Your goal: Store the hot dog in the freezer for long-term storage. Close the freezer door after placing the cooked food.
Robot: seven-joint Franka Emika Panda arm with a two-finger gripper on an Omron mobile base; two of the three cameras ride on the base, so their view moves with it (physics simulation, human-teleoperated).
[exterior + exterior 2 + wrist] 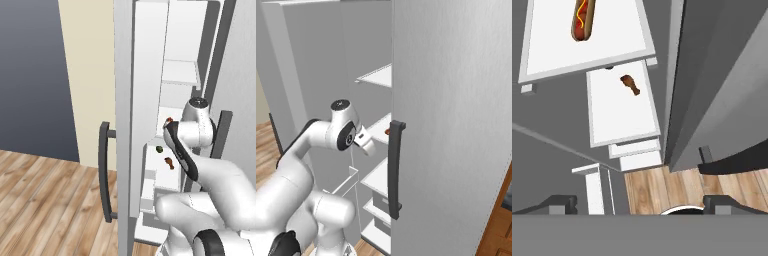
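Nothing to read here: no lettering, label, brand mark or number on the freezer door [142, 100], on the white shelves [587, 40] inside, or on the hot dog [583, 19] lying there.

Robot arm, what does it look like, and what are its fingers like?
The arm is made of fat, rounded, glossy white segments with dark grey bands and caps at the joints. Its gripper has two small, blocky dark grey fingertips. No cables show, but small light markings show on the joint caps.

Wooden plank floor [45, 200], cream wall [92, 75] beside dark grey wall [30, 75]
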